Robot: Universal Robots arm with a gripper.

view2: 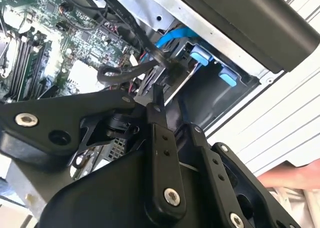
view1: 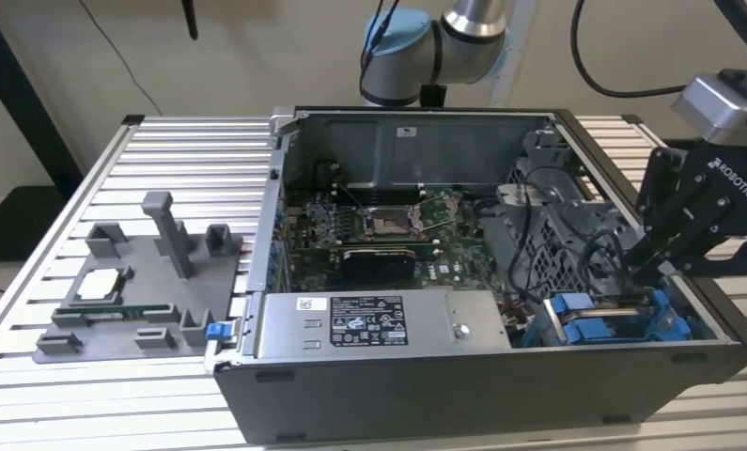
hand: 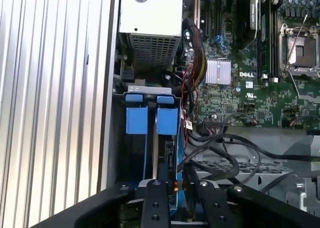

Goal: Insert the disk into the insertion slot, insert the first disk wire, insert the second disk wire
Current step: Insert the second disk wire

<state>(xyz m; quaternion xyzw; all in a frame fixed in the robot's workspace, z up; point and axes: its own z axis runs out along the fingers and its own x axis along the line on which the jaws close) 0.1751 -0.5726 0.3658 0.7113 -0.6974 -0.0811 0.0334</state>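
At the near corner of the case [view1: 474,395], on the exterior view's right, the disk [view1: 599,327] sits down in the slot [view1: 680,324], its blue carrier level with the bay's blue parts. The gripper [view1: 639,268] reaches in just above it, jaws open beside a black wire [view2: 135,68] that loops away toward the motherboard [view1: 386,225]. Beside the disk, toward the exterior view's left, lies the power-supply box [view1: 373,324]. Left of the case, a grey fixture [view1: 135,301] rests on the slatted desk [view1: 185,150]. Farthest back, the arm [view1: 436,47] rises behind the case.
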